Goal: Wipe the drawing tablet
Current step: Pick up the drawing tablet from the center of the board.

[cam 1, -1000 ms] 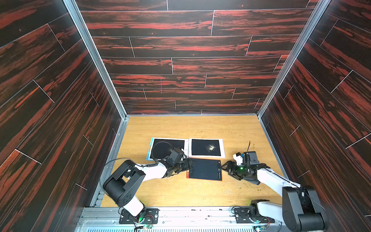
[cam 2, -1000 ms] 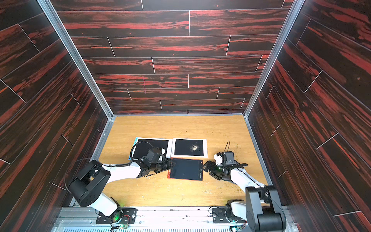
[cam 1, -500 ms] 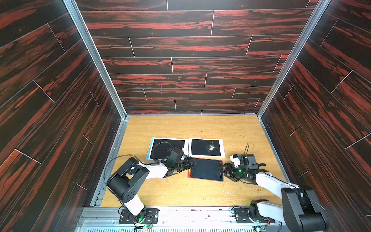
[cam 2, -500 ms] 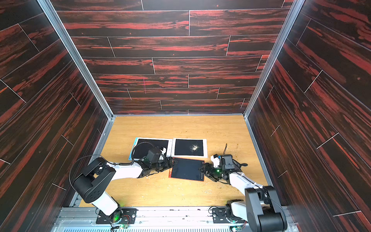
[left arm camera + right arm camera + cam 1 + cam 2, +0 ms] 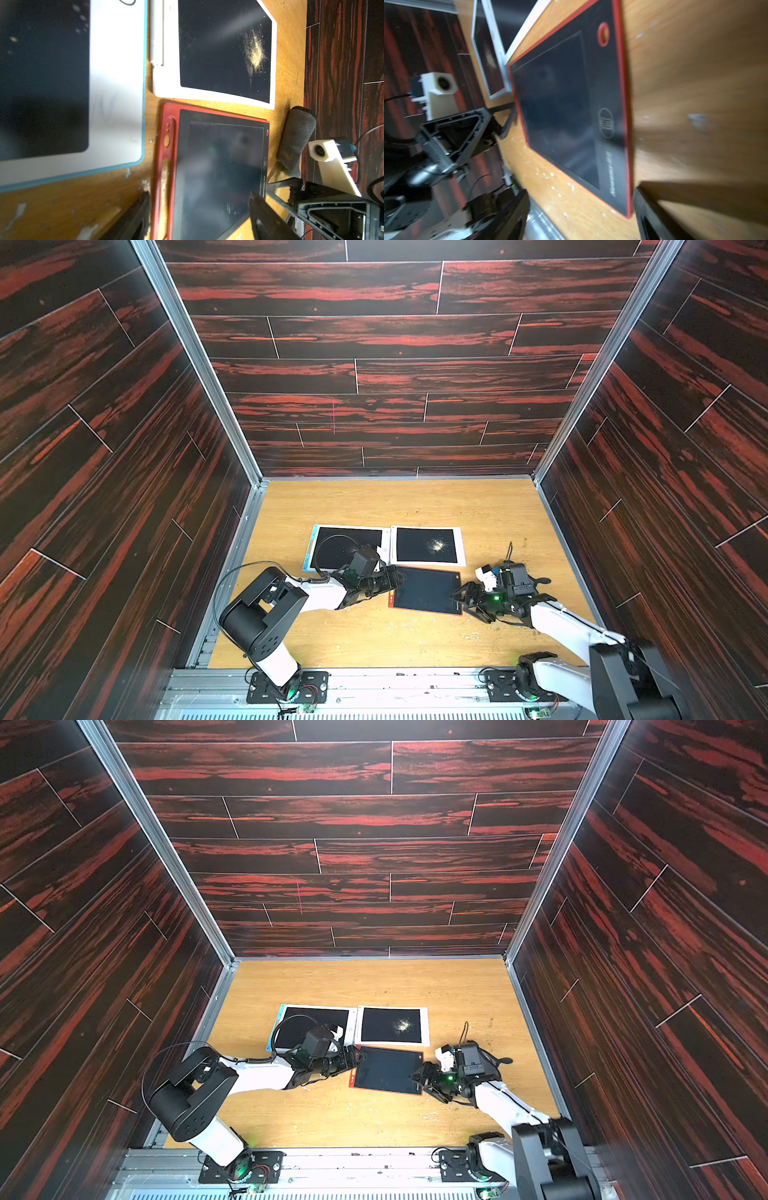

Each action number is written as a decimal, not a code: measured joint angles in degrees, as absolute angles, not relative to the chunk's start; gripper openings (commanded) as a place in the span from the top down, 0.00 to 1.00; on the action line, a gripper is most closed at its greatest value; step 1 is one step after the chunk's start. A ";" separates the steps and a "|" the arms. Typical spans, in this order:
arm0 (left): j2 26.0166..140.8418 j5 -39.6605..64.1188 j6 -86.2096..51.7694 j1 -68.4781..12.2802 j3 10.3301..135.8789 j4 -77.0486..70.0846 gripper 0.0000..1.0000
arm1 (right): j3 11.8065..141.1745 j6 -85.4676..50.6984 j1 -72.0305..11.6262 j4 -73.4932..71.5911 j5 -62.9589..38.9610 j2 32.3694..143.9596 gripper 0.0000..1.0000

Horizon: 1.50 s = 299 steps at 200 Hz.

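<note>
Beside the red tablet [image 5: 426,590], both arms [image 5: 320,597] [image 5: 561,622] stretch low.

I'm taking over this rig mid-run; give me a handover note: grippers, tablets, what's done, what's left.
Left gripper: open, empty, at the left edge of the red-framed tablet.
Right gripper: open, empty, at its right edge.
Dark rolled cloth lies unheld to the right, beyond that gripper.
White tablet behind carries a powder patch; blue-edged tablet shows specks.
Done: red screen looks mostly clean.
To do: pick up cloth, wipe the powder.
</note>
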State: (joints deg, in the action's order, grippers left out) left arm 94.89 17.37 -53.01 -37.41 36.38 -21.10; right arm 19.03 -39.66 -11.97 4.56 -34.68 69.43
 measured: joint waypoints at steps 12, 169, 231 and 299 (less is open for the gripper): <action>94.83 16.69 -53.01 -36.93 36.18 -21.47 0.24 | 18.74 -40.97 -12.08 1.63 -36.62 71.18 0.19; 94.91 13.19 -53.41 -35.68 35.11 -24.14 0.25 | 20.56 -50.98 -14.50 1.52 -43.03 67.16 0.23; 94.89 12.64 -53.41 -35.68 34.94 -24.56 0.25 | 20.78 -54.43 -14.50 1.69 -44.51 61.93 0.27; 94.89 12.14 -53.36 -35.64 34.94 -24.56 0.25 | 21.28 -58.89 -14.41 -2.35 -46.44 57.65 0.35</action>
State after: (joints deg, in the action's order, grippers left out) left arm 94.89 12.14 -53.36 -35.64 34.94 -24.56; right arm 21.28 -58.89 -14.41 -2.35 -46.44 57.65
